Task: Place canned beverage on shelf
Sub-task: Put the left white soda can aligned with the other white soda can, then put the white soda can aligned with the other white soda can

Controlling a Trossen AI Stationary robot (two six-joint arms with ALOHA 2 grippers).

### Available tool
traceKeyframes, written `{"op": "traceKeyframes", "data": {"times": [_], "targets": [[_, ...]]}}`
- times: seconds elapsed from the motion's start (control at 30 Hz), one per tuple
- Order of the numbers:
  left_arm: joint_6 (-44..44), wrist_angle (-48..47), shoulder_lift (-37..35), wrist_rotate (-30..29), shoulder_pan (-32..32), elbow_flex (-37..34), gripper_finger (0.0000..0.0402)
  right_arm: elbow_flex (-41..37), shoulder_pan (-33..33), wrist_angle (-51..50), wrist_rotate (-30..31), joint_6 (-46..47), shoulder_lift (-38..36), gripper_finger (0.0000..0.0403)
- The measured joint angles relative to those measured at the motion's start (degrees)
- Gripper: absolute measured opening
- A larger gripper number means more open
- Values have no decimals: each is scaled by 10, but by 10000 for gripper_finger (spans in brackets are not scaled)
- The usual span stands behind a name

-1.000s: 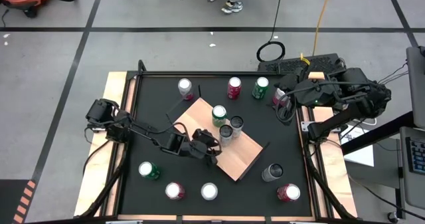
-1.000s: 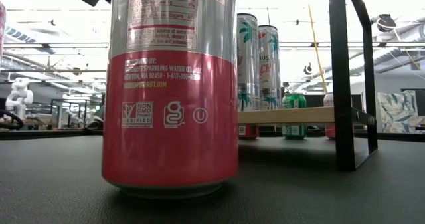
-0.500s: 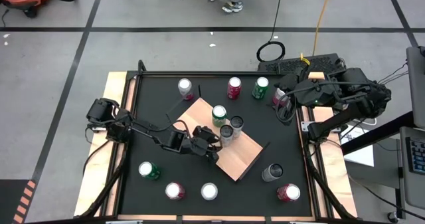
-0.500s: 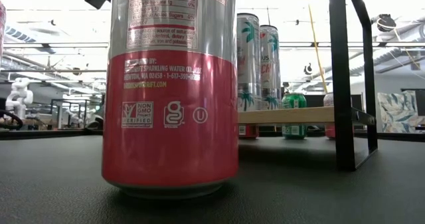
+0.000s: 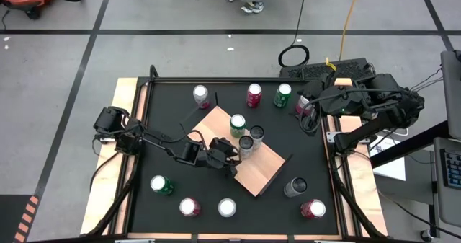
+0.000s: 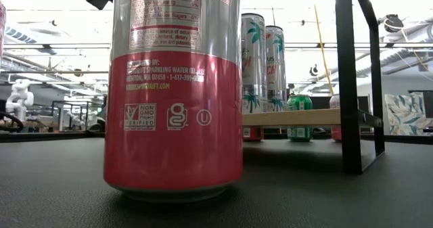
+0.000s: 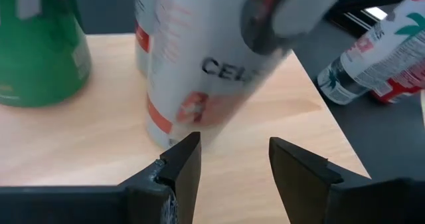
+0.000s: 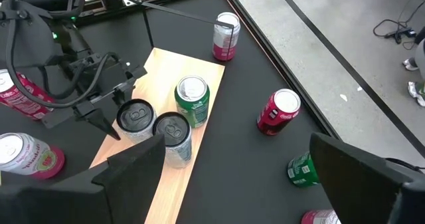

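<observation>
The shelf is a tan board lying askew mid-table. Three cans stand upright on it: a green one and two silver ones. My left gripper hovers low over the board, open. In its wrist view the nearer silver can stands just beyond the open fingertips, with nothing between them. My right gripper hangs open, raised high at the table's far right, holding nothing.
Loose cans stand on the black table around the shelf: four along the far side and several near the front. A red-and-silver can fills the low view; a black shelf post stands beside it.
</observation>
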Motion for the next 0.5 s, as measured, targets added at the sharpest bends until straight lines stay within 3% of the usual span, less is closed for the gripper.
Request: {"op": "traceKeyframes", "data": {"times": [0.3,0.5], "targets": [[-118,-43,-28,44,-30,0,180,0,0,0,-1,11,0,351],[-132,-120,-89,29,-54,22,180,0,0,8,-3,6,0,351]]}}
